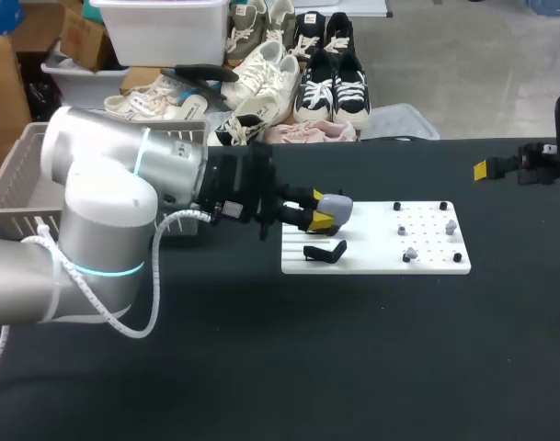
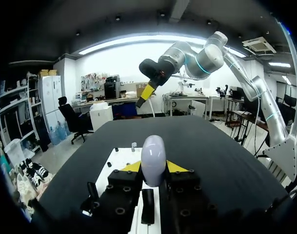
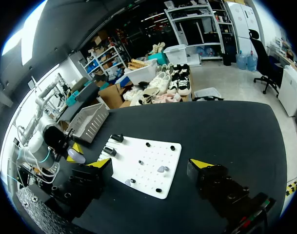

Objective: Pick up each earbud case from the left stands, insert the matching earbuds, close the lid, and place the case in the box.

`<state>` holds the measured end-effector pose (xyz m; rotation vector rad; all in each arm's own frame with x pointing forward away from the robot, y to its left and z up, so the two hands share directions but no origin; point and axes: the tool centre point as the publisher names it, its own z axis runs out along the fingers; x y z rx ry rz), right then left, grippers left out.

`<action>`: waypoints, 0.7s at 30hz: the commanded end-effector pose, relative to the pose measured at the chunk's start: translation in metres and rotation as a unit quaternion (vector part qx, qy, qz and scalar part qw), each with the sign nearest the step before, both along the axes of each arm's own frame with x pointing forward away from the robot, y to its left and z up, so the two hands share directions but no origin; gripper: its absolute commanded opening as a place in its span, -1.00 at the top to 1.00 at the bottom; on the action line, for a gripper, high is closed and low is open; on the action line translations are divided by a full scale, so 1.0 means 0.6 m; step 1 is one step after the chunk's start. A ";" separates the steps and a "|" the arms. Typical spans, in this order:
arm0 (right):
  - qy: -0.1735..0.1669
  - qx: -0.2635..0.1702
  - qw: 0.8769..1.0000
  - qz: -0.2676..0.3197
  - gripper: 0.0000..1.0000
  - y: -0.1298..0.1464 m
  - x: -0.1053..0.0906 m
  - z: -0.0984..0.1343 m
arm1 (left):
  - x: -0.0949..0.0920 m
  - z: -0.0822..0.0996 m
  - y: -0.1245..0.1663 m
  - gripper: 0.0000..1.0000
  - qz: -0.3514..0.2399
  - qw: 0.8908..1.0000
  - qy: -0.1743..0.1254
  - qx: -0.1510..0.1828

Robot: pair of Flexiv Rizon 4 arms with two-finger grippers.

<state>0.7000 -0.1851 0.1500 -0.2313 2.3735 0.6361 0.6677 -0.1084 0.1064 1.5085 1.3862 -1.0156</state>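
Earbud case [image 1: 336,209], grey, sits clamped in my left gripper [image 1: 320,219] over the white board [image 1: 427,265], near a black stand [image 1: 324,251]; my right gripper [image 3: 152,165] holds its fingers wide apart.

Basket [image 1: 20,173] half hidden behind left arm [image 1: 105,216].
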 end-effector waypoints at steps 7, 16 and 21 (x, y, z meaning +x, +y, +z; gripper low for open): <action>0.000 0.000 1.000 0.000 -1.00 0.000 0.000 0.000 | -0.033 0.019 -0.024 1.00 0.017 0.997 -0.049 -0.054; 0.000 0.000 1.000 0.000 -1.00 0.000 0.000 0.000 | -0.043 0.025 -0.038 1.00 -0.004 0.996 -0.063 -0.060; 0.000 0.000 1.000 0.000 -1.00 0.000 0.000 0.000 | -0.042 0.033 -0.035 1.00 0.000 0.997 -0.060 -0.058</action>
